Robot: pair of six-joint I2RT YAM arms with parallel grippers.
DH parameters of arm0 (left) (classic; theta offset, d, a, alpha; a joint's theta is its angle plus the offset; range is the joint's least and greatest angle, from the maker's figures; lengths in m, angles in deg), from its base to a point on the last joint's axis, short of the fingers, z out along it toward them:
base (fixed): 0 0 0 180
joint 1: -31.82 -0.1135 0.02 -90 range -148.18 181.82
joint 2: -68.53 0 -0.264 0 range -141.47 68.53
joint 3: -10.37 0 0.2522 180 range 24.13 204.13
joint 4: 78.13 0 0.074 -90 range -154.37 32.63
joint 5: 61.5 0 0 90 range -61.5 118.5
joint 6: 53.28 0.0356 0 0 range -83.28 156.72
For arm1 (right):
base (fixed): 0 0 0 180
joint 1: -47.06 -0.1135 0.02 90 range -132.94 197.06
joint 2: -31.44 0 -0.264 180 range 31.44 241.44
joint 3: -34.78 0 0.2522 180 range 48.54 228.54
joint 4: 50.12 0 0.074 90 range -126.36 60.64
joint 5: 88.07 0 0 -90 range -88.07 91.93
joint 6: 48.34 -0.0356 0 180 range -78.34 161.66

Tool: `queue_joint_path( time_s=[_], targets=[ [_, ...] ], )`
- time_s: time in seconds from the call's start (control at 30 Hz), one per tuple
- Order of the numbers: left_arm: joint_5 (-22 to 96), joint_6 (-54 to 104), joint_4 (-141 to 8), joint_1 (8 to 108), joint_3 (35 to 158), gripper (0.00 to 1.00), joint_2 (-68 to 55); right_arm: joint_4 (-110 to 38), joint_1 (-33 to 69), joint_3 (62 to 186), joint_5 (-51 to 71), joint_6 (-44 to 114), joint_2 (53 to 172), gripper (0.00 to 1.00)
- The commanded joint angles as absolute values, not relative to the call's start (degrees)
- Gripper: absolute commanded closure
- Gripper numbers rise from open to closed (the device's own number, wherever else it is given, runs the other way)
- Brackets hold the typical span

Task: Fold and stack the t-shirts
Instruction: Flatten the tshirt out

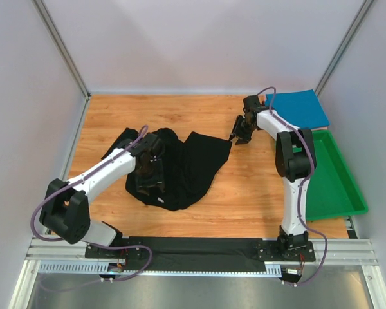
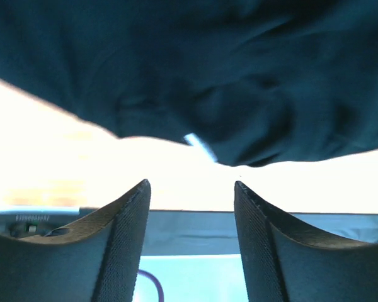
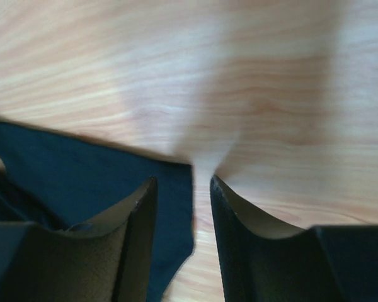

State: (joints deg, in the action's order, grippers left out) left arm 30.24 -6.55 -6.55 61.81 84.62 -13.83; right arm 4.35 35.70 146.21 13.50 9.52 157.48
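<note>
1. Top external view, nearest the bases: the left arm reaches out low from its base. Its wrist bends over so the left pincer point(image 1: 150, 183) points down at the bunched near part of the black t-shirt point(image 1: 196, 161).
2. Left wrist view: that pincer point(image 2: 191, 184) has its fingers point(image 2: 123, 251) apart with nothing between them, and dark cloth lies just ahead. It hovers free, probably to pick a fresh hold on the heaped side.
3. The black t-shirt lies mid-desk point(image 1: 244, 212), unfolded, rumpled on the left and spread flatter toward the right. It looks to need smoothing before any fold.
4. Farther out, the right arm rises tall, bends at the elbow and reaches leftward, setting the right pincer point(image 1: 240, 135) at the shirt's right corner. In the right wrist view its jaws stand apart. The cloth's corner point(image 3: 176, 189) runs into the gap unpinched, likely placed so that the pincer can catch that corner and draw it out.
5. Farthest, the teal-blue t-shirt point(image 1: 299, 108) lies folded in the far right corner, by the green tray point(image 1: 334, 187). It is likely the base of the stack.
</note>
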Motion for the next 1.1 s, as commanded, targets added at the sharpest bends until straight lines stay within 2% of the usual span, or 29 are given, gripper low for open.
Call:
queue_joint_path(
  time_s=[0.0, 0.2, 0.3, 0.43, 0.57, 0.67, 0.8, 0.9, 1.03, 1.07],
  targets=[
    [30.6, -10.7, -7.1, 60.7, 83.0, 0.37, -10.0, 2.7, 35.1, 149.6, 13.0, 9.0, 159.9, 0.59],
    [33.2, -12.6, -10.2, 54.5, 77.3, 0.35, -11.7, 3.5, 33.9, 148.9, 10.3, 9.5, 162.1, 0.64],
    [31.0, -10.5, -9.7, 50.0, 78.0, 0.36, -13.7, 4.1, 33.6, 148.8, 9.6, 9.5, 162.3, 0.76],
    [25.5, -8.5, -8.5, 47.8, 83.1, 0.36, -17.3, 4.3, 33.6, 147.1, 9.1, 10.2, 160.1, 1.0],
    [20.3, -7.8, -7.4, 47.8, 86.9, 0.38, -23.2, 11.1, 34.6, 144.2, 3.7, 10.4, 152.1, 1.0],
    [19.8, -7.6, -10.3, 47.4, 89.2, 0.4, -28.8, 14.2, 35.5, 135.4, 0.2, 9.9, 144.1, 1.0],
    [18.7, -4.8, -10.3, 47.3, 98.3, 0.41, -39.6, 19.3, 35.3, 122.7, -0.5, 7.3, 127.3, 1.0],
    [18.1, -0.8, -8.6, 46.9, 111.8, 0.4, -48.1, 21.7, 34.3, 113.2, -1.0, 4.4, 117.8, 1.0],
    [17.9, 2.8, -0.5, 46.7, 141.7, 0.4, -58.0, 24.3, 30.2, 105.9, 1.0, -1.9, 103.4, 1.0],
    [18.1, 3.2, 2.4, 46.7, 145.6, 0.4, -58.9, 24.6, 28.9, 104.8, 3.1, -5.4, 101.8, 1.0]
  ],
)
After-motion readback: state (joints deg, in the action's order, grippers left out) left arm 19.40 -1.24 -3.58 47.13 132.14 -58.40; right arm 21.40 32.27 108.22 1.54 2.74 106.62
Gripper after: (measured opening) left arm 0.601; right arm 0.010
